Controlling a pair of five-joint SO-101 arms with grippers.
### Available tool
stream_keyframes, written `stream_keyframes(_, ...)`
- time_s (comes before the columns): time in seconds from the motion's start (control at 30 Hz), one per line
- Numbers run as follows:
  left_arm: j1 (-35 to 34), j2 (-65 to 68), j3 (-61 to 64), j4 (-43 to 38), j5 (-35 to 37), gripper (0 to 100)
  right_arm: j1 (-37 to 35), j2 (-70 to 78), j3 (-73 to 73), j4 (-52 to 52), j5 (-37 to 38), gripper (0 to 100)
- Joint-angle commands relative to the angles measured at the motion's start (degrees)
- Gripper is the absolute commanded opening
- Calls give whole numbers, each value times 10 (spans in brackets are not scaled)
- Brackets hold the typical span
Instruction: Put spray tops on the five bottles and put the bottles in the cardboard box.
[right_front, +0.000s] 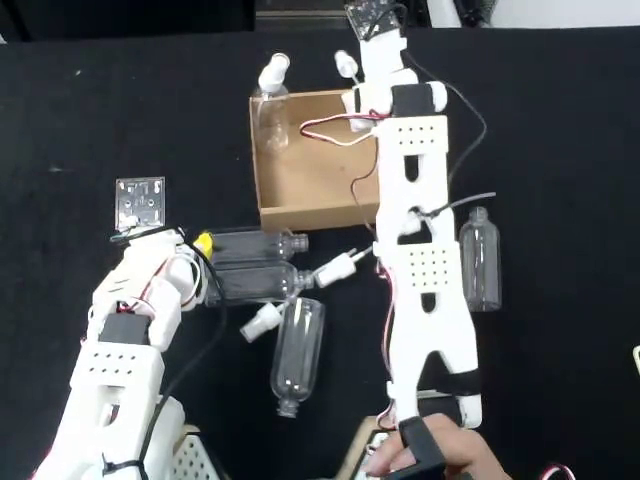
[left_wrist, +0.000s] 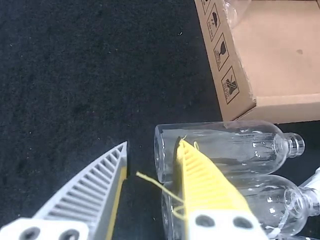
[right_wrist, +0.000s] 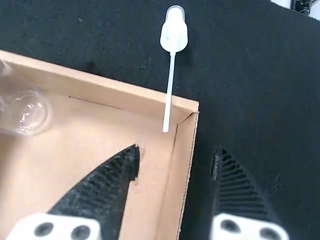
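The right gripper (right_wrist: 175, 151) is hanging over the upper right corner of the cardboard box (right_front: 300, 200) with its black fingers apart, one above the box floor and the other outside the wall. A loose spray top (right_wrist: 173, 31) is lying just beyond that corner, its thin dip tube reaching across the rim. Closing from here would probably be pinching cardboard rather than the top, dragging the box and perhaps toppling the capped bottle (right_front: 271, 100) that is standing in the box's upper left corner. A brush against the tube could also be flicking the light top away. At the lower left of the high view, the left gripper (left_wrist: 152, 145) is sitting with its fingers spread, the yellow one lying over the bases of two uncapped bottles (right_front: 250, 283) just below the box. A sideways push there risks rolling them, since they are looking round, smooth and empty. The bottles are clear plastic with narrow threaded necks. A third bottle (right_front: 298, 350) is lying lower centre and a fourth bottle (right_front: 480, 258) right of centre, with two more white tops (right_front: 340, 268) lying between the centre bottles.
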Motion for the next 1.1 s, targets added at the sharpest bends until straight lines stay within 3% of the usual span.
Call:
stream_keyframes(0.0,4,-10,-6,-11,1,155,-6,-13,-34,-25,-14,196)
stream_keyframes(0.1,6,-9,-6,-12,1,155,-6,-9,-34,-43,-25,157)
stream_keyframes(1.07,6,-7,-5,-11,1,155,-4,11,-34,-84,-39,153)
